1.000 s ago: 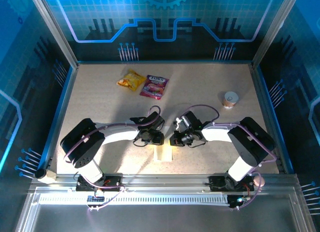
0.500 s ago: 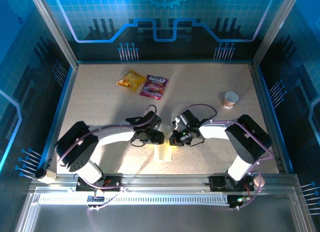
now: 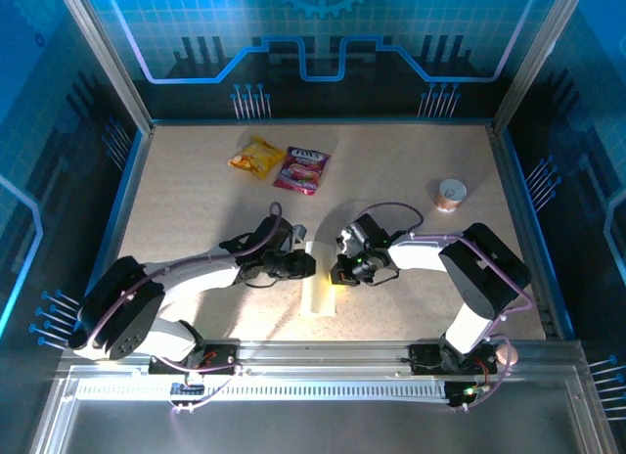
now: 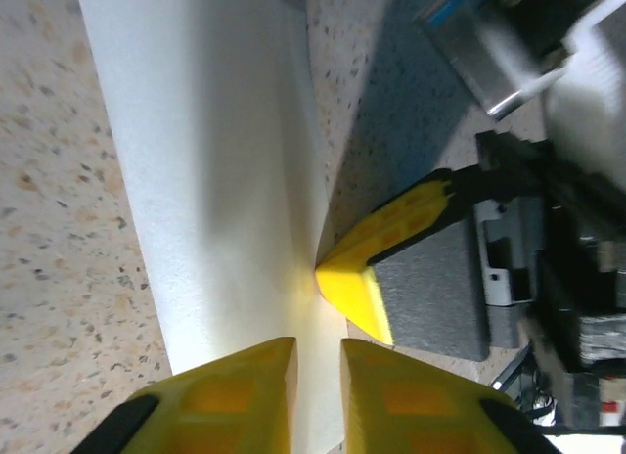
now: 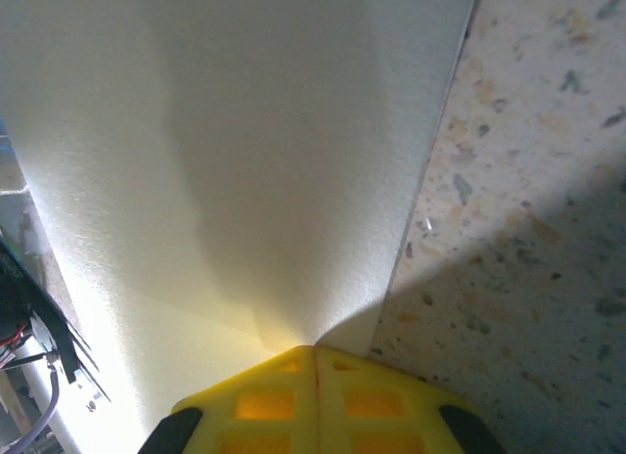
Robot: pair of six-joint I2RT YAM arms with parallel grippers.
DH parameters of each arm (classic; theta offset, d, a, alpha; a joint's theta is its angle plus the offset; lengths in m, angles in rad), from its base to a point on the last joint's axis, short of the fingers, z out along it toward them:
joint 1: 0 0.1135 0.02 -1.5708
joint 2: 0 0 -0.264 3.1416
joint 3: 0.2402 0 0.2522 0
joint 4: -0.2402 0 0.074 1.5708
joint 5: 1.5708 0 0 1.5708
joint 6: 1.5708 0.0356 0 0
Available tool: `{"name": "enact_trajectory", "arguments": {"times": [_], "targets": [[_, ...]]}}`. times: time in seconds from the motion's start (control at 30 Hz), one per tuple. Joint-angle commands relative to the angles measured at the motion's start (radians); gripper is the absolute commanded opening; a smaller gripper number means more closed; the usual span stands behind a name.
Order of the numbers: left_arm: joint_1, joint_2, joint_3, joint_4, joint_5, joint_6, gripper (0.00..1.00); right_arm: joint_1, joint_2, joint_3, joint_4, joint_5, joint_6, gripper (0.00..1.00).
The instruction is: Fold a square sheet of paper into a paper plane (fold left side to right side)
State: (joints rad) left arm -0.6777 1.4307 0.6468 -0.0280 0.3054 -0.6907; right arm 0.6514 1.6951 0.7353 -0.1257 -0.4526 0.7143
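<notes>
Right tool (image 5: 314, 361) shut tight, tip on narrow folded white paper strip (image 3: 320, 297); left tool (image 4: 315, 348) fingers slightly apart over it.

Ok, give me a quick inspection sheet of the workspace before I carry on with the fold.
Surface: speckled beige table, no spills seen.
Job's things: white paper lies as a narrow strip between the two grippers.
Clutter: yellow snack packet and pink snack packet side by side at the far side; small cup far right; all apart from the paper.
Grippers: left gripper over the paper, jaws nearly together, grip cannot be told; right gripper shut, tip at the paper's edge.
Cables: pinkish cables loop along both arms, off the paper.
Surroundings: blue enclosure walls; metal frame rail at the near edge.
</notes>
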Motion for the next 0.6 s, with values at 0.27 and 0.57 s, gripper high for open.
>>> {"name": "enact_trajectory", "arguments": {"times": [0.27, 0.57], "targets": [[0.009, 0.107, -0.039, 0.061, -0.021, -0.018, 0.14, 0.037, 0.109, -0.028, -0.18, 0.23, -0.039, 0.0], [0.031, 0.103, -0.105, 0.05, -0.043, -0.01, 0.13, 0.05, 0.13, -0.005, -0.242, 0.288, -0.056, 0.0]]}}
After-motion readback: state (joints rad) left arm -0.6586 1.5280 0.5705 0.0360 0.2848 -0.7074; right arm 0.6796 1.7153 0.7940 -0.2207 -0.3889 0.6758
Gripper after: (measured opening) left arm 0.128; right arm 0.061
